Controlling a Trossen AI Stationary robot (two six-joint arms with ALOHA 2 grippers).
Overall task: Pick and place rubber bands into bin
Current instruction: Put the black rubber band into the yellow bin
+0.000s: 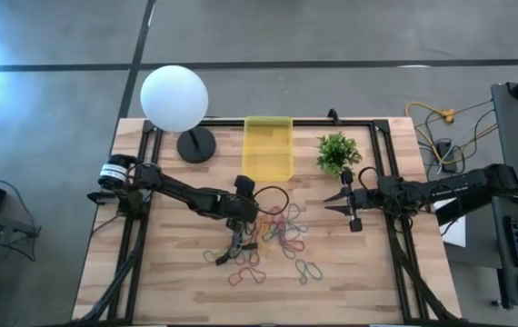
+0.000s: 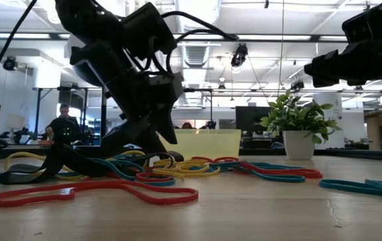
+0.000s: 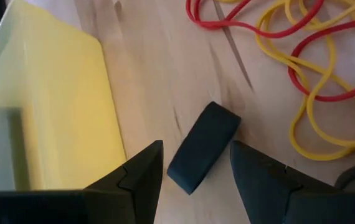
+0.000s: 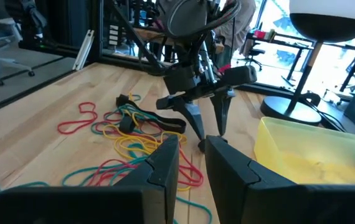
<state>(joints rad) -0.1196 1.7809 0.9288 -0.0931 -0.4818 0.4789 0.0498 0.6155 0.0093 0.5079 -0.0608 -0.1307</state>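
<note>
**Poised over a black band beside the bin**

My left gripper (image 3: pixel 196 177) hangs low over the table with its jaws partly open and nothing in them. A short, broad black band (image 3: pixel 203 147) lies flat on the wood right between my fingertips, just beside the bin (image 1: pixel 267 147) on its near side. The bin is the yellow tray at the table's far edge, between the white globe lamp (image 1: pixel 174 98) and the small green plant (image 1: pixel 336 153); I cannot tell whether any bands lie in it yet.

The rest of the rubber bands (image 1: pixel 273 238) lie in a loose tangle of red, yellow and teal on the side of my gripper away from the bin. My right gripper (image 1: pixel 343 202) waits in the air on the plant's side of the bin, fingers narrowly parted, holding nothing.

I judge this the pick step. Next I should lower until my fingertips straddle the black band, close on it, lift clear and carry it the short way over the bin's wall.
</note>
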